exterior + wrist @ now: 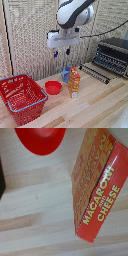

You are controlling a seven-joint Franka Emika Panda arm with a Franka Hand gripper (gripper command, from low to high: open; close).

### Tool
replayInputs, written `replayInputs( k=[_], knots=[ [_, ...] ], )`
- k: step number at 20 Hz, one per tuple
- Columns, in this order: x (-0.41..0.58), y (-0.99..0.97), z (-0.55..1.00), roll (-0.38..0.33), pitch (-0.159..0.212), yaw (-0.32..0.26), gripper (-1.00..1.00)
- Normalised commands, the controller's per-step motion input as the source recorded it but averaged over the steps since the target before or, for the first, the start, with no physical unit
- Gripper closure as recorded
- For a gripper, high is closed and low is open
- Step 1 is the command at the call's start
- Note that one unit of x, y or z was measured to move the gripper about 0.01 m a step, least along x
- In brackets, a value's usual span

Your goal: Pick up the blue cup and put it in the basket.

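The gripping mechanism (61,51) hangs high above the wooden worktop (95,102), its two short dark jaws pointing down, apart and holding nothing. There is open air between them and everything below.

Beneath, slightly toward the exterior view's right, the blue drinking vessel (65,74) stands upright on the worktop. It is tucked just behind the orange macaroni carton (74,82), which hides part of it. The red bowl (53,87) sits just beside both, toward the exterior view's left.

The receptacle (23,98) rests near the worktop's front corner at the exterior view's left, apart from the bowl, with its top open.

A toaster oven (113,54) stands at the exterior view's far right, well apart from the vessel.

The wrist view shows the carton (97,185), the bowl's rim (40,139) and bare wood between them.
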Motion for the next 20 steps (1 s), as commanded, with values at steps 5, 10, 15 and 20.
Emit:
replayInputs(
  k=[5, 10, 15, 20],
  knots=[
    [0.296, -0.61, -0.01, 0.057, -0.048, -0.073, -1.0],
    [0.345, -0.77, -0.01, 0.064, -0.055, -0.094, -1.0],
    [0.251, -0.75, -0.17, 0.056, -0.002, -0.07, -1.0],
    [0.153, -0.66, -0.41, 0.003, 0.117, -0.029, -1.0]
  ],
)
